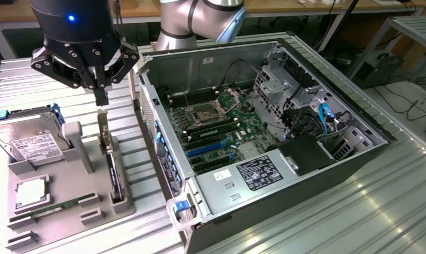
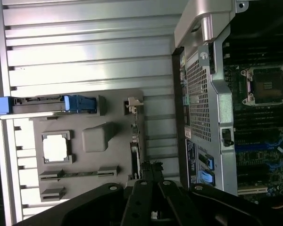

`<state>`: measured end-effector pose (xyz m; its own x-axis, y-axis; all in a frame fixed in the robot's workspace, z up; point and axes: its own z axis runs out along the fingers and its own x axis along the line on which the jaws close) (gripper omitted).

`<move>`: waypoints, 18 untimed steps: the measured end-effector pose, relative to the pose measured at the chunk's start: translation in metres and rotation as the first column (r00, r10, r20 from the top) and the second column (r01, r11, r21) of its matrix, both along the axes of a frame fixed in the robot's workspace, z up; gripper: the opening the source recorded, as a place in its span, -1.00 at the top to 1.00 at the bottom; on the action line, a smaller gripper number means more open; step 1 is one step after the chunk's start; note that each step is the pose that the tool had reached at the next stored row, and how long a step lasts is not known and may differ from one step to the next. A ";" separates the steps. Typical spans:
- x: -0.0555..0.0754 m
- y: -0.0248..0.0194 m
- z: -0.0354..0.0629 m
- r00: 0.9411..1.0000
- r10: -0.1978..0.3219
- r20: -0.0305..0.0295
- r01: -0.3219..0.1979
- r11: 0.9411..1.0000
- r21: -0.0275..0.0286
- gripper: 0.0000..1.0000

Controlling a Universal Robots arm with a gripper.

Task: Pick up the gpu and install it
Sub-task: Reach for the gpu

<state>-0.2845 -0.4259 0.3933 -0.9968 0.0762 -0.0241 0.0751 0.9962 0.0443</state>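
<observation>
Showing the task at its outset: the gripper (image 1: pixel 101 100) is hanging at ten o'clock in the exterior view, its fingers pinched together on nothing, just above the bracket end of the gpu (image 1: pixel 111 164). The gpu is standing on edge in a slot of the grey tray (image 1: pixel 64 180), at eight o'clock, beside the open case (image 1: pixel 191 69); it is not yet lifted. Neither the pick-up nor the fitting is looking done: the blue slots (image 1: pixel 202 149) on the board (image 1: pixel 234 119) are lying bare near the centre. Sharing the tray are a drive (image 1: pixel 29 140), a chip (image 1: pixel 30 190) and a RAM stick (image 1: pixel 54 209). The wrist view is looking past the closed gripper (image 2: pixel 151 172) onto the gpu (image 2: pixel 135 153), edge-on. Everything is resting on a ribbed metal table (image 1: pixel 326 222), which is catching glare toward five o'clock. Benches and trailing cables (image 1: pixel 417 106) are occupying the room from twelve to three o'clock.
</observation>
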 end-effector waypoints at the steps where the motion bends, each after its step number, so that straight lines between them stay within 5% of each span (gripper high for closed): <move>1: -0.001 -0.0006 0.0000 1.000 0.000 0.000 0.000 1.000 0.000 0.79; 18: -0.028 -0.0101 -0.0001 1.000 0.000 0.000 0.000 1.000 0.001 0.79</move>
<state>-0.3124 -0.4360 0.3933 -0.9968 0.0761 -0.0241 0.0750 0.9962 0.0448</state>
